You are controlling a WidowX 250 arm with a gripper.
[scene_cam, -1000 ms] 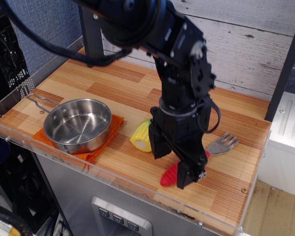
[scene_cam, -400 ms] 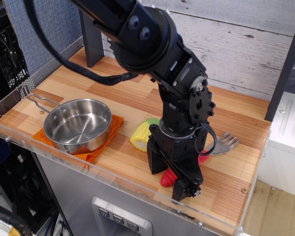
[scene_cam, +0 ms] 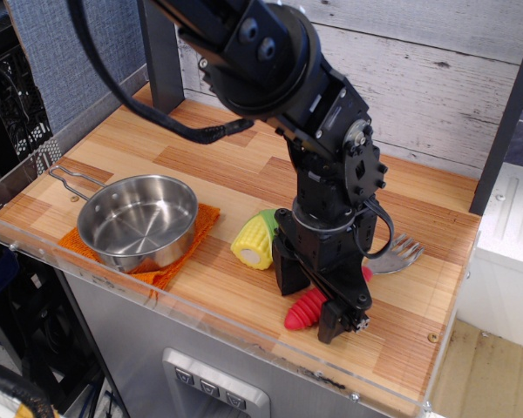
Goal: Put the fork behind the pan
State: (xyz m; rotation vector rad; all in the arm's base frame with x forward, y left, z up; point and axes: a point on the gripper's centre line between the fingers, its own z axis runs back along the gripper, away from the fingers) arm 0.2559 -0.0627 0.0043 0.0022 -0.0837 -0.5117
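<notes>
black gripper [scene_cam: 315,300] straddles red-handled toy fork [scene_cam: 331,287], grip unclear; nothing moved behind shiny steel pan [scene_cam: 138,219] yet.

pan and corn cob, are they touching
Apart. The single camera view shows the pan sitting on the orange cloth, with a clear strip of bare wooden tabletop between that cloth's right edge and the corn cob.

matte black jointed arm [scene_cam: 314,113], looped black cables, small screws.
</notes>
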